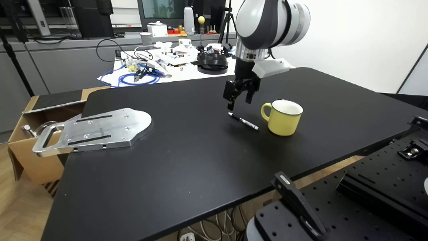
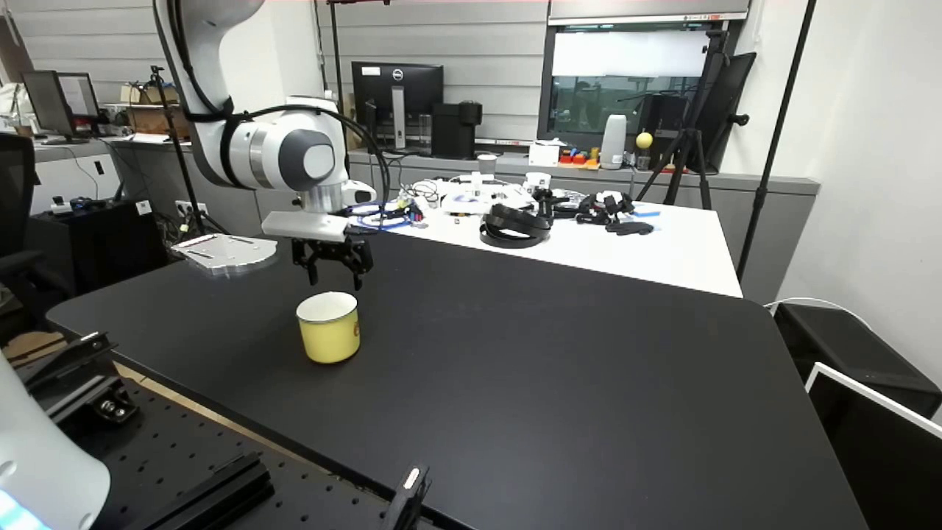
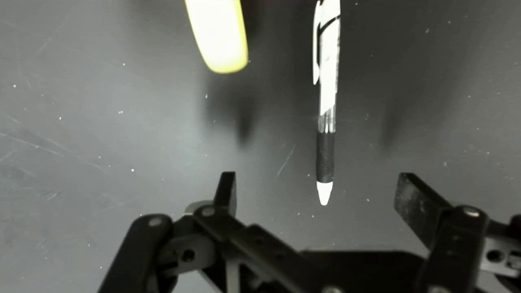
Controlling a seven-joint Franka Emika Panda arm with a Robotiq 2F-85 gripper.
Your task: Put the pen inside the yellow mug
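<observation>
The pen lies flat on the black table beside the yellow mug, near its handle. In the wrist view the pen shows a white barrel, a black grip and a white tip pointing toward the jaws. The mug stands upright; it also shows in an exterior view, where the pen is hidden. Only the mug's handle shows in the wrist view. My gripper is open and empty, with the pen's tip between the fingers in that view. In both exterior views the gripper hangs above the table.
A silver metal plate with a handle lies at the table's edge, over a cardboard box. A white table with cables and parts stands beyond the black table. A black perforated base borders the near edge.
</observation>
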